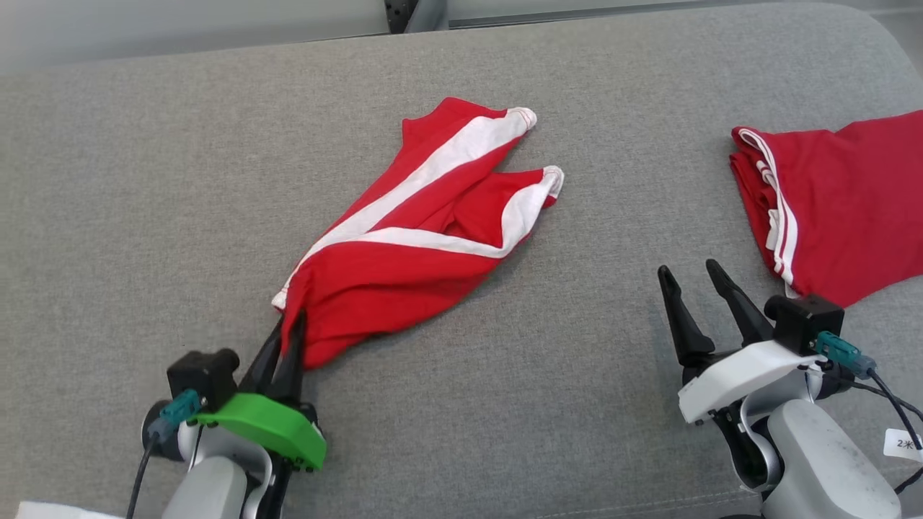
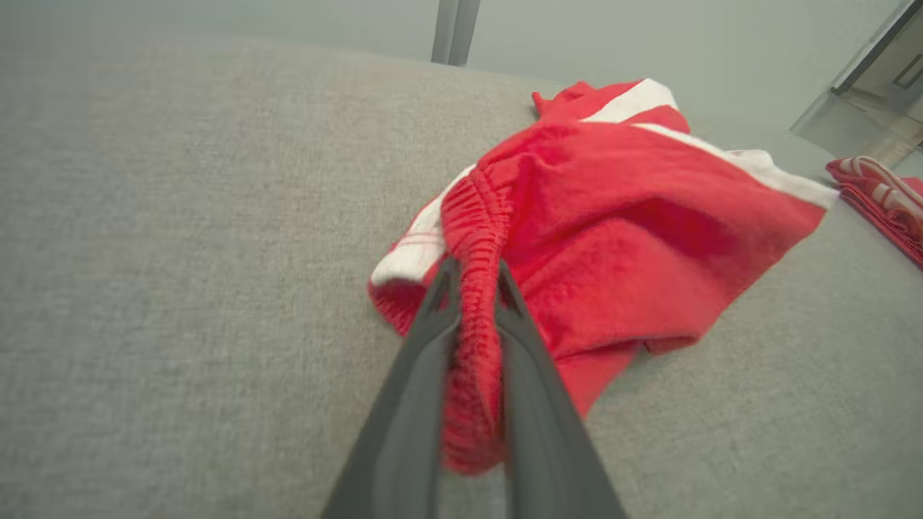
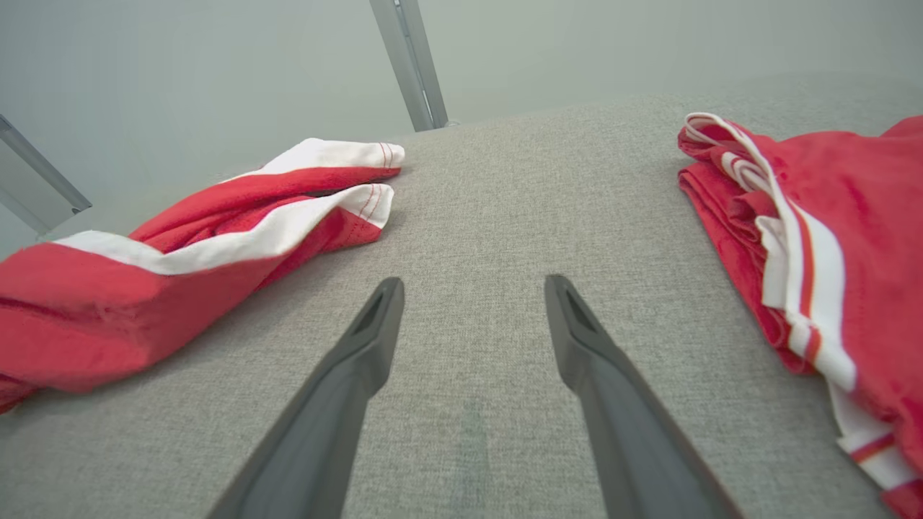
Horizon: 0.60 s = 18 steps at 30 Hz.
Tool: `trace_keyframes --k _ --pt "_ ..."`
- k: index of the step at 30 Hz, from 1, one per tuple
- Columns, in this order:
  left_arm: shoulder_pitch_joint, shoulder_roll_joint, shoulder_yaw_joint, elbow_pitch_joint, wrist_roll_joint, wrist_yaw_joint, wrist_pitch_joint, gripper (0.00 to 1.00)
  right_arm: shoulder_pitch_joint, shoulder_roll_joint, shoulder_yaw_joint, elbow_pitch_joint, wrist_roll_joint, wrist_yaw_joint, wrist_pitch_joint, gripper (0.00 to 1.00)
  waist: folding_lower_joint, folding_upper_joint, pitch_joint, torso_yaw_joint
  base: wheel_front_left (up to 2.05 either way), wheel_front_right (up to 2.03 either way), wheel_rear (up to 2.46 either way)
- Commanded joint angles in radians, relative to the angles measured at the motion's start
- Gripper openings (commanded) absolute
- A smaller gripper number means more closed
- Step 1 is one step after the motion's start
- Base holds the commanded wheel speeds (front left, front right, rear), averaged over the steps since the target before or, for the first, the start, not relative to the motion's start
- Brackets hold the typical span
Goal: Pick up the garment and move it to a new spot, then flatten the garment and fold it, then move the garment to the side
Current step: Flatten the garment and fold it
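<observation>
Grey cushion (image 1: 130,187): woven upholstery, bearing both red items.
Garment (image 1: 404,245): red shorts with white stripes, crumpled, lying near cushion centre, leg ends toward cushion's far edge.
Left gripper (image 1: 288,324): pinched onto garment's gathered waistband, over cushion's near-left part.
Right gripper (image 1: 689,272): fingers spread, holding nothing, over cushion's near-right part.
Folded red cloth (image 1: 844,202): white-striped, neatly stacked, resting at cushion's right edge.
</observation>
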Motion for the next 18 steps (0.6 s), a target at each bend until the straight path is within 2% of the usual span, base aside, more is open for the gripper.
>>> trace_keyframes --k 1,2,10,15,18 --pt "0.018 -0.002 0.013 -0.001 0.011 0.002 0.0 0.85 0.005 -0.005 -0.004 0.0 -0.001 -0.002 -0.003 1.0 0.0 0.0 -0.006 0.014 0.0 0.0 0.0" --pt "0.042 -0.004 0.023 0.003 0.018 0.002 0.0 1.0 0.009 -0.006 -0.005 0.002 -0.001 -0.001 -0.003 1.0 0.0 0.0 -0.012 0.02 0.0 0.0 0.0" --pt "0.176 -0.042 0.107 -0.05 0.05 0.002 0.0 1.0 0.036 0.004 0.007 0.012 0.006 -0.001 -0.002 1.0 0.0 0.0 -0.09 0.055 0.0 0.0 0.0" --pt "0.183 -0.065 0.13 -0.156 0.066 0.002 0.0 1.0 0.048 0.008 0.014 0.013 0.014 -0.001 -0.002 1.0 0.0 0.0 -0.116 0.061 0.0 0.0 0.0" --pt "0.151 -0.076 0.123 -0.167 0.051 0.002 0.0 1.0 0.044 0.012 0.022 0.015 0.013 -0.001 -0.002 1.0 0.0 0.0 -0.112 0.059 0.0 0.0 0.0"
